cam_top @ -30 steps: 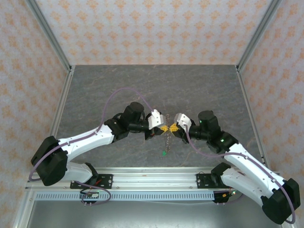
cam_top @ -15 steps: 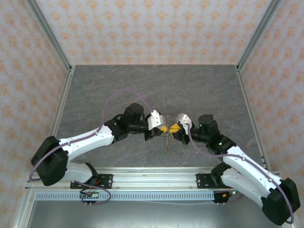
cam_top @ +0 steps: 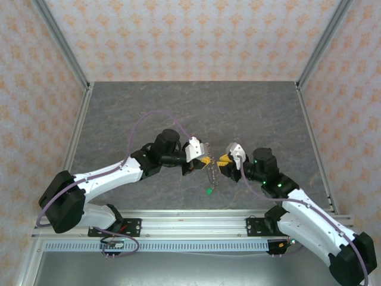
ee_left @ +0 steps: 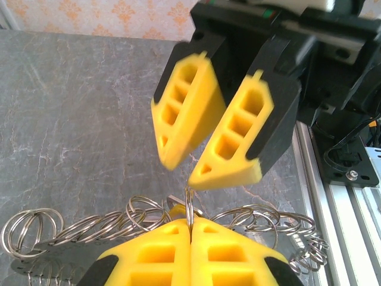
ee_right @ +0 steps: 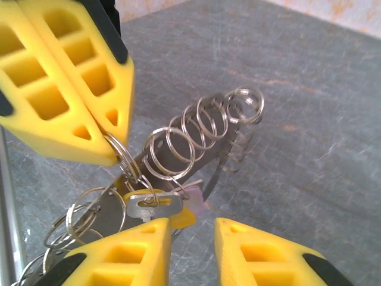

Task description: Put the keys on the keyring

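The keyring (ee_right: 178, 143) is a flat metal strip with silver split rings along it. It hangs above the worktop (cam_top: 149, 101) close to the middle of its near edge, with a small green tag (cam_top: 209, 191) at its low end. A silver key (ee_right: 152, 205) and a yellow-headed key (ee_right: 181, 219) sit together among the rings near the middle of the strip. The left gripper (ee_left: 190, 229) has its jaws pressed together, pinching a thin ring near the middle of the strip. The right gripper (ee_right: 193, 232) faces it closely, jaws spread a little and holding nothing. The silver key lies just beside one of its fingertips.
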`<state>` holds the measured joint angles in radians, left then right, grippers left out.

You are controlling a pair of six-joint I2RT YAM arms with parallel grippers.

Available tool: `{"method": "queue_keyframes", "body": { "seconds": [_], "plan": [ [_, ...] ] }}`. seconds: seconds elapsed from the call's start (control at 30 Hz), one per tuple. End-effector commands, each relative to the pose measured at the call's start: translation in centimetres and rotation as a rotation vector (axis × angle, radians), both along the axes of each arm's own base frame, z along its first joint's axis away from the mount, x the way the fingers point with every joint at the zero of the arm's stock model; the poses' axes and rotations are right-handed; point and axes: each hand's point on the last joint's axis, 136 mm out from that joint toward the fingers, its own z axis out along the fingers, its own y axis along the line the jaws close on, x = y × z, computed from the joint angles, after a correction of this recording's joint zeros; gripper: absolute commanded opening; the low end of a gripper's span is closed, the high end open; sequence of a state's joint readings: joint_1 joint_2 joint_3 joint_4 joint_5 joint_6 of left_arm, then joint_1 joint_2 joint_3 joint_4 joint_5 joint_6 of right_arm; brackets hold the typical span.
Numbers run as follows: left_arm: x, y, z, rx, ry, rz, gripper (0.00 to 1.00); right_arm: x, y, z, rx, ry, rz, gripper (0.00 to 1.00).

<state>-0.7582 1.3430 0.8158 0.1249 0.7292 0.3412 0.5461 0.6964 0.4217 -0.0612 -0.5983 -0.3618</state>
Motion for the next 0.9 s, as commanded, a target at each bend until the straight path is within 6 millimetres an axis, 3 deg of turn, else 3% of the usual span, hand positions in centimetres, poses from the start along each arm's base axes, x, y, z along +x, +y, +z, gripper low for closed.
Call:
{"method": "queue_keyframes", "body": {
  "seconds": [0.0, 0.23, 0.47, 0.6, 0.87],
  "plan": [
    [0.1, -0.2, 2.8, -0.067, -0.065, -0.011, 0.0, 0.4, -0.5, 2.3, -0.058, -0.104, 0.011, 0.24],
    [0.0, -0.3, 2.8, -0.06, -0.064, -0.023, 0.0, -1.4, 2.5, 4.7, 0.014, -0.13, 0.235, 0.22],
    [-0.3, -0.1, 3.0, -0.062, -0.067, -0.027, 0.0, -1.2, 2.6, 3.6, -0.068, -0.114, 0.276, 0.2],
    [-0.4, -0.2, 3.2, -0.066, -0.067, -0.035, 0.0, -1.1, 2.8, 3.7, -0.068, -0.115, 0.281, 0.14],
    [-0.7, -0.3, 3.3, -0.068, -0.059, -0.053, 0.0, -0.9, 3.2, 3.9, -0.047, -0.107, 0.287, 0.12]
  ]
}}
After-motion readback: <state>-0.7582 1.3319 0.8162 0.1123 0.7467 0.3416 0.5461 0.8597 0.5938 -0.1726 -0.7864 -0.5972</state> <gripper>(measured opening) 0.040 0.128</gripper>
